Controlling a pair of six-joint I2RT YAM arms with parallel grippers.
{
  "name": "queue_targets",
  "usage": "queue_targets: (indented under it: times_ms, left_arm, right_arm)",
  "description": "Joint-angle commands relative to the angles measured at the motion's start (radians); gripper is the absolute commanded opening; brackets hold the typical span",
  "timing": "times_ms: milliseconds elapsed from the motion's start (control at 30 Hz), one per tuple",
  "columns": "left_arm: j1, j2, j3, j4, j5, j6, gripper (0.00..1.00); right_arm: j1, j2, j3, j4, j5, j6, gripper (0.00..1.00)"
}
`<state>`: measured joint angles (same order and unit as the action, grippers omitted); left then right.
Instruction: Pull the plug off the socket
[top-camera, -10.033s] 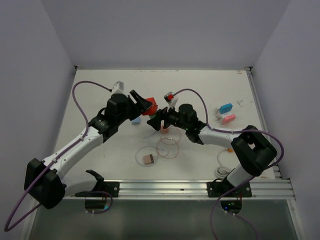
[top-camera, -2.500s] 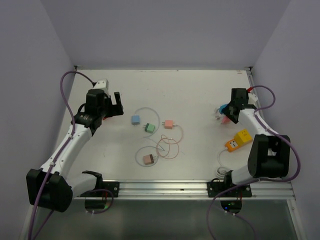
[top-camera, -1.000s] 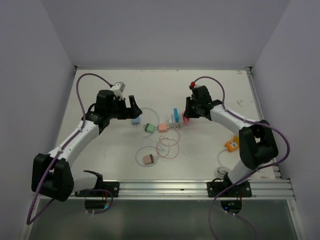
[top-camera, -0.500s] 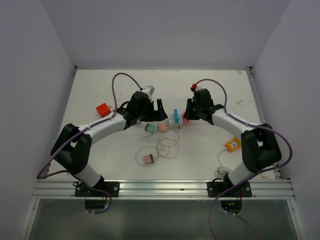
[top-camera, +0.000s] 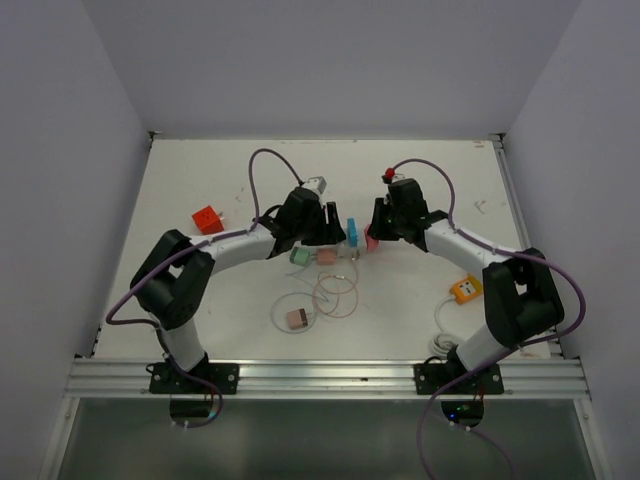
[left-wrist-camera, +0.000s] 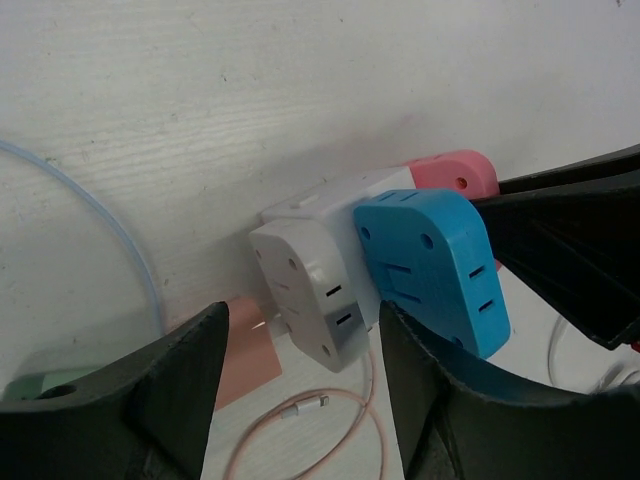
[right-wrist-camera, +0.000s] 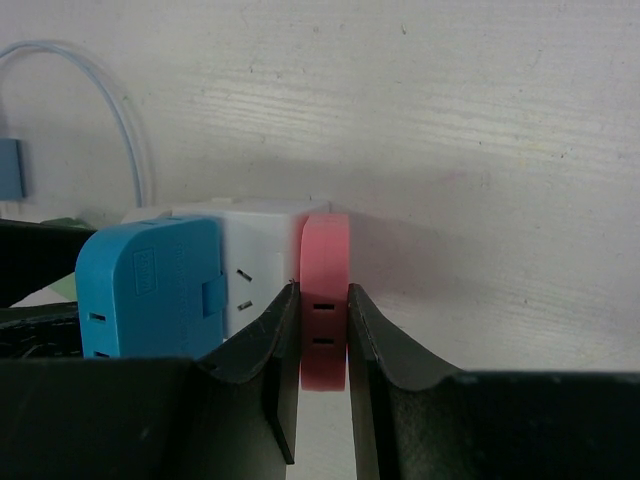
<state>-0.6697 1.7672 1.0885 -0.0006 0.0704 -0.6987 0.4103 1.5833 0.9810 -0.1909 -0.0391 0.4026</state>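
A white socket block (left-wrist-camera: 310, 280) lies on the table with a blue plug (left-wrist-camera: 430, 265) on one side and a pink plug (left-wrist-camera: 455, 172) on the other. My right gripper (right-wrist-camera: 323, 330) is shut on the pink plug (right-wrist-camera: 325, 290), both fingers pressed flat against its sides. My left gripper (left-wrist-camera: 300, 400) is open, with its jaws either side of the white block and gaps showing on both sides. In the top view the two grippers meet at the cluster, left gripper (top-camera: 335, 232) facing right gripper (top-camera: 374, 234), the blue plug (top-camera: 351, 232) between them.
Just below the cluster lie a green plug (top-camera: 299, 256), a salmon plug (top-camera: 325, 256) and loops of thin cable (top-camera: 335, 290). A brown plug (top-camera: 296, 319) sits nearer the front, a red cube (top-camera: 206, 219) to the left, an orange socket (top-camera: 463, 289) to the right.
My left arm has swung right to the socket cluster and its jaws have narrowed around the white block. The right gripper has taken hold of the pink plug.
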Motion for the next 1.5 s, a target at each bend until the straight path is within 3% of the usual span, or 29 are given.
queue_targets:
  times_ms: [0,167,500,900,1033,1167,1367,1467]
  left_arm:
    - [-0.007,0.023,0.031,0.065,-0.029,-0.022,0.64]
    - [-0.008,0.046,0.025,0.070,-0.041,-0.035,0.57]
    - [0.005,-0.005,-0.056,0.059,-0.121,-0.044,0.32]
    - [0.065,0.008,-0.137,0.154,-0.031,-0.074,0.14]
    - [0.070,0.008,-0.154,0.188,0.003,-0.079,0.11]
    - [0.079,0.000,-0.176,0.218,0.034,-0.081,0.10]
    - [0.093,-0.017,-0.200,0.263,0.060,-0.082,0.09]
    - [0.094,-0.020,-0.206,0.275,0.075,-0.079,0.09]
  right_arm:
    - [0.004,-0.008,-0.021,0.001,0.001,0.012,0.00]
    - [0.004,-0.009,-0.025,-0.002,0.004,0.010,0.00]
    - [0.002,-0.002,-0.036,-0.013,0.028,0.022,0.00]
    - [-0.099,0.023,-0.096,0.042,-0.077,0.105,0.00]
    - [-0.172,0.040,-0.146,0.103,-0.175,0.156,0.08]
    - [-0.208,0.069,-0.180,0.150,-0.216,0.186,0.27]
    - [-0.220,0.098,-0.168,0.105,-0.160,0.186,0.57]
    - [-0.220,0.089,-0.159,0.070,-0.108,0.180,0.63]
